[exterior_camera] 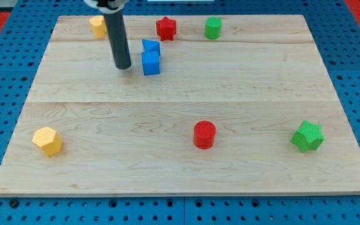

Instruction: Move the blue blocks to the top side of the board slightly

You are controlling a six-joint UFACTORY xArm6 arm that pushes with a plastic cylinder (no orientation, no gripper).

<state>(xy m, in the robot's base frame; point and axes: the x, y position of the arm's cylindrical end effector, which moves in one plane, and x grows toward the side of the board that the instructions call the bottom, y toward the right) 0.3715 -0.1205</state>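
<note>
Two blue blocks sit together near the view's top, left of centre: a blue cube [150, 64] and a second blue block [150, 46] touching it just above. My tip [123, 65] rests on the board just left of the blue cube, with a small gap between them. The dark rod rises from the tip toward the view's top edge.
The wooden board [180, 119] lies on a blue pegboard. A yellow block [97, 26], a red star [165, 28] and a green cylinder [213, 28] line the top. A yellow hexagon [47, 140], a red cylinder [204, 134] and a green star [308, 136] sit lower.
</note>
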